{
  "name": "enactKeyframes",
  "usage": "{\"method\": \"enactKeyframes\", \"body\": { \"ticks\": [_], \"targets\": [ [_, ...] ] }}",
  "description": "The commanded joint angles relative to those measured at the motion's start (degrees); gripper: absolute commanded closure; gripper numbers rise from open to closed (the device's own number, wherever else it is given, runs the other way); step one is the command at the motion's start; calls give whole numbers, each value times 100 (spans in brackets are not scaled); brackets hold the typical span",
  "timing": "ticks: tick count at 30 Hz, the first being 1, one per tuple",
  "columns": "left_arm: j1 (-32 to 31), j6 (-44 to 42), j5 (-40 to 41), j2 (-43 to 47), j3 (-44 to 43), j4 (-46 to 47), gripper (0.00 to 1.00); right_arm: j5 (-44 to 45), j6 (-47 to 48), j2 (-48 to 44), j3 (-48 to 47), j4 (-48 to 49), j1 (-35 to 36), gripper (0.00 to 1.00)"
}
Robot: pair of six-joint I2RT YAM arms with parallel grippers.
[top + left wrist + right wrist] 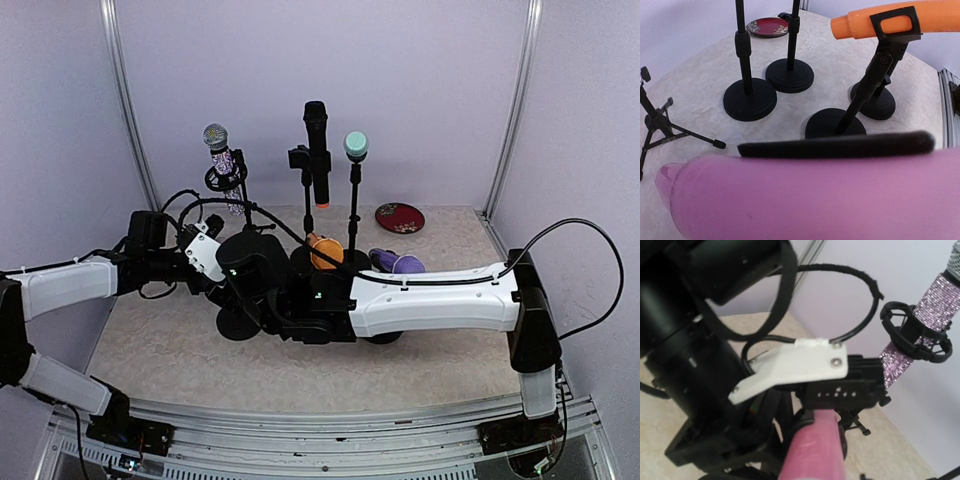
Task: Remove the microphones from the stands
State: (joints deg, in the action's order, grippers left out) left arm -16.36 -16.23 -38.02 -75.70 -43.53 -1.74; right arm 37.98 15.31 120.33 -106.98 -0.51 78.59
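A pink microphone (815, 455) runs from the bottom of the right wrist view up to the left gripper (840, 392). A black collar wraps its far end there. It fills the bottom of the left wrist view (815, 200), with a black finger (840, 144) lying along it. My right gripper (262, 285) appears shut on it lengthwise. My left gripper (222, 262) meets it from the left; one of its fingers shows along the microphone's far side. From above the arms hide the pink microphone. A black stand base (238, 324) lies under them.
An orange microphone (324, 251) sits in a tilted clip (892, 30). A glitter microphone (222, 152) on a tripod, a black one (317, 150) and a teal one (356, 147) stand behind. A purple microphone (400, 264) and a red plate (400, 217) are at the right.
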Motion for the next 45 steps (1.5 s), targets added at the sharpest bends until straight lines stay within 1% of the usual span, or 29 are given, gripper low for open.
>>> {"method": "enactKeyframes", "body": {
  "ticks": [1,2,7,11,16,22,37,45],
  "targets": [
    [-16,131,626,26,142,702,80,24,-5,-35,-182,368,142,99],
    [-16,134,783,35,185,779,84,37,16,-70,-157,394,154,99],
    [-8,59,1204,26,296,960,92,77,66,-304,-3,470,245,100],
    [8,-39,1646,-84,335,1039,100,176,60,-575,226,539,340,100],
    [160,-22,1934,-222,361,1124,100,324,16,-1030,595,633,448,100],
    [238,-64,2018,-270,404,1115,100,466,6,-1401,867,646,563,100],
    [235,-39,1996,-525,341,1114,100,863,28,-1892,964,324,859,100],
    [236,114,2227,-735,297,1182,100,936,-188,-2063,1000,-60,915,100]
  ]
}}
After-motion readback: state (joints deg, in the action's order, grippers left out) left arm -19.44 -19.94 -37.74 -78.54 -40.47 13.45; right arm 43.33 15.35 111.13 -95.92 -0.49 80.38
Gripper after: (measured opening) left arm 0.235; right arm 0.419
